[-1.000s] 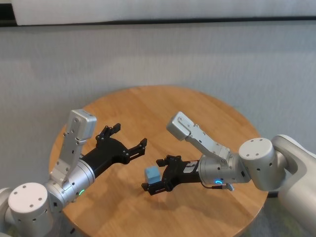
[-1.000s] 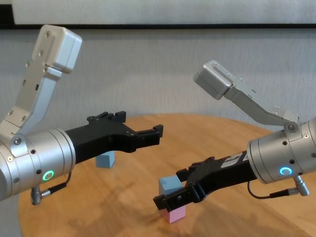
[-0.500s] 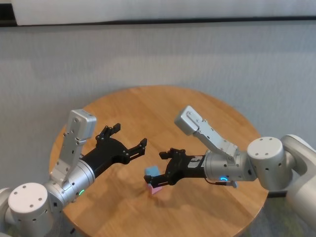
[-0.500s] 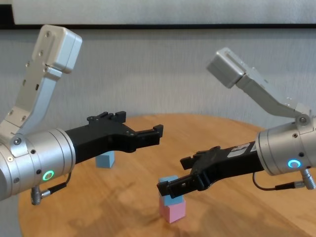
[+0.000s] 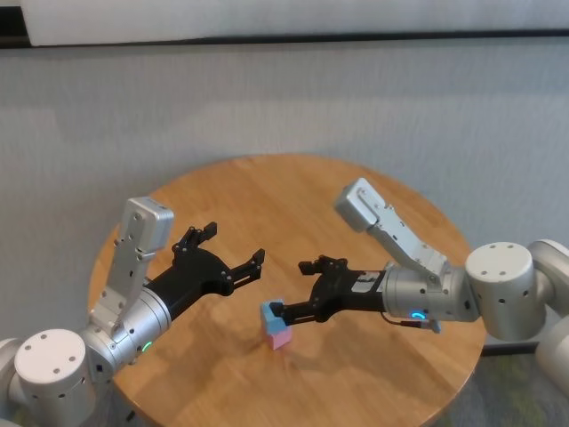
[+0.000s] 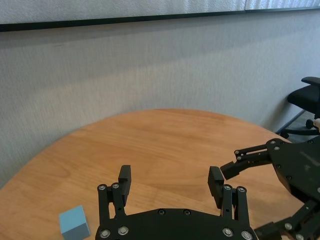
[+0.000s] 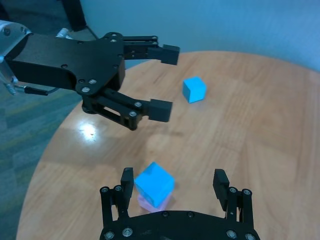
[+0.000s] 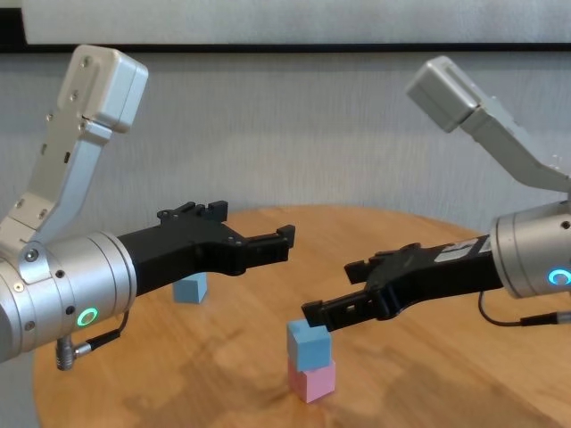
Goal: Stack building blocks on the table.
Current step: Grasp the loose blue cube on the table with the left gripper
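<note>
Three small matte cubes sit on the large round wooden table (image 5: 356,191) with its honey-coloured plank top: one pale pink cube (image 8: 311,381) and two light blue ones. One light blue cube (image 8: 308,344) rests directly on top of the pink cube, forming a two-high stack near the middle of the table's front half; in the chest view the upper cube sits slightly offset toward the robot's left, overhanging the pink one a little, and in the right wrist view its corners are turned at an angle to the block beneath. Being cubes, none has a long axis; the stack itself stands upright. The second light blue cube (image 8: 190,288) lies alone on the tabletop, well apart from the stack, on the robot's left and farther back, flat on one face. Two black grippers are in view. The right gripper (image 5: 295,289) hovers just beside and slightly above the stack, on its right side, with its fingers spread wide and nothing between them; it is not touching the top cube. The left gripper (image 5: 233,247) hangs in the air above the table to the left of the stack, its fingers likewise spread apart and empty, with the lone blue cube below it.
</note>
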